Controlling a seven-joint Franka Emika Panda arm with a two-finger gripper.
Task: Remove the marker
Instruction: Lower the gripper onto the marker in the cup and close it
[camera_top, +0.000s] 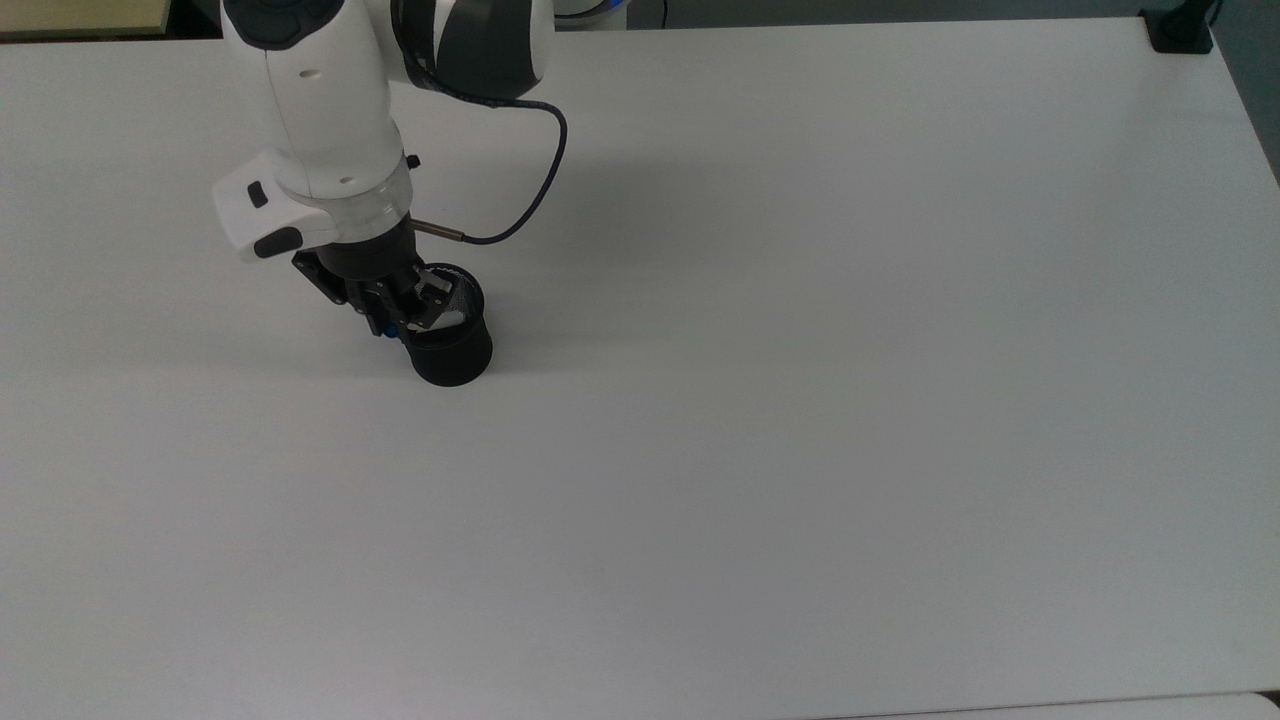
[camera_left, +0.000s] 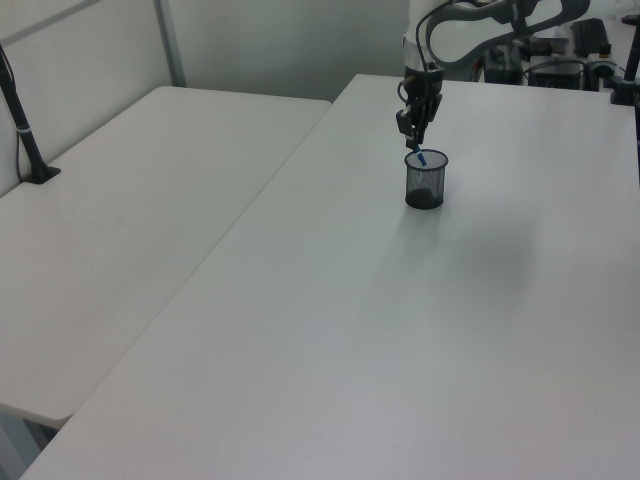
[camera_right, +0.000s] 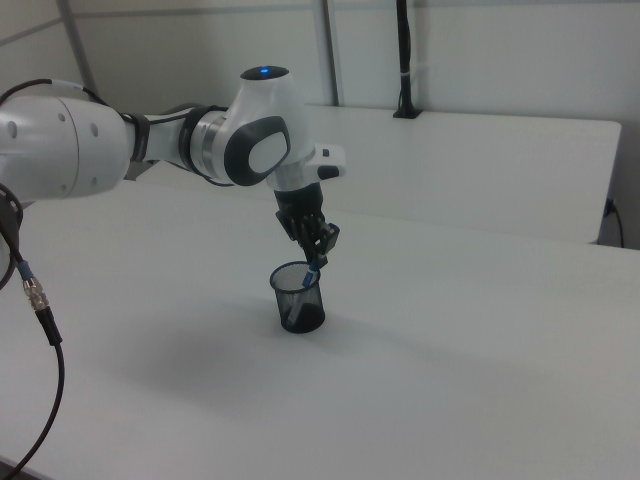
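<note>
Left view, upper right: the marker leans in the cup, its blue top poking over the rim. The gripper sits right above, jaws closing on that top end. It must pull up along the marker.

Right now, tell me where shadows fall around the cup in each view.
Top view: a soft shadow stretches toward the top view's right from the mesh cup. Left view: a faint one lies below the cup. Right view: a diffuse patch darkens the table at the cup's lower left.
</note>
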